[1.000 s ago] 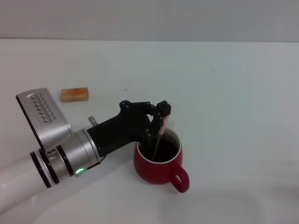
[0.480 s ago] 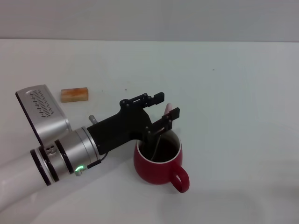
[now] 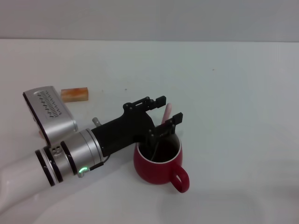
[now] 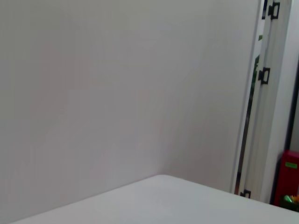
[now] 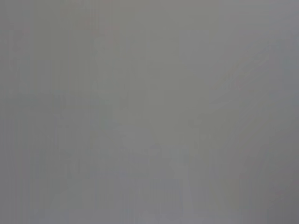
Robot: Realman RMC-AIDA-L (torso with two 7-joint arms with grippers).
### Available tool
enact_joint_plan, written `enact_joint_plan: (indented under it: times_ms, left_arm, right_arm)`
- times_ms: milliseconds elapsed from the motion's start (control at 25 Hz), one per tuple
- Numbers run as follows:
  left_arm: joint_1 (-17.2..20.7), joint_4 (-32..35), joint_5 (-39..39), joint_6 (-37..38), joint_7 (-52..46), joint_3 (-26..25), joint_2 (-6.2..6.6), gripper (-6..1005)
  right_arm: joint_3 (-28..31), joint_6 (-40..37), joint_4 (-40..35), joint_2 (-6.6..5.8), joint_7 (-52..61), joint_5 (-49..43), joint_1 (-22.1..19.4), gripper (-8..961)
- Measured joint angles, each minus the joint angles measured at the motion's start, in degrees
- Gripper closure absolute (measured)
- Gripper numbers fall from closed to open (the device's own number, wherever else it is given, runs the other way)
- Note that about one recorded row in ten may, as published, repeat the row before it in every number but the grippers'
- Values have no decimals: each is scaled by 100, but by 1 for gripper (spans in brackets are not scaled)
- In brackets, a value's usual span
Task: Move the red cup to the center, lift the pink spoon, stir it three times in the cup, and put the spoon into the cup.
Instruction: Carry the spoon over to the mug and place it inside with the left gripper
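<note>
The red cup (image 3: 158, 164) stands upright on the white table in the head view, its handle toward the near right. The pink spoon (image 3: 166, 113) stands in the cup, its pale pink handle sticking up over the far rim, its bowl hidden inside. My left gripper (image 3: 168, 110) is open, its two black fingers spread either side of the spoon handle just above the cup's far rim, not gripping it. The right gripper is out of view. The wrist views show neither cup nor spoon.
A tan wooden block (image 3: 74, 94) lies on the table to the far left of the cup. The left wrist view shows a wall, a table corner (image 4: 159, 196) and a door frame. The right wrist view is blank grey.
My left gripper was shut on the spoon handle a second ago; its fingers have opened and let go. The spoon now rests in the cup. The arm has shifted slightly.
</note>
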Motion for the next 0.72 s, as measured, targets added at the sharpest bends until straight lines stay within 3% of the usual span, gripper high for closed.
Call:
enact_joint_plan:
  times_ms: [720]
  left_arm:
    - [-68, 0, 0, -188, -1, 85, -15, 425]
  right_arm:
    - [0, 0, 6, 0, 0, 0, 8, 626]
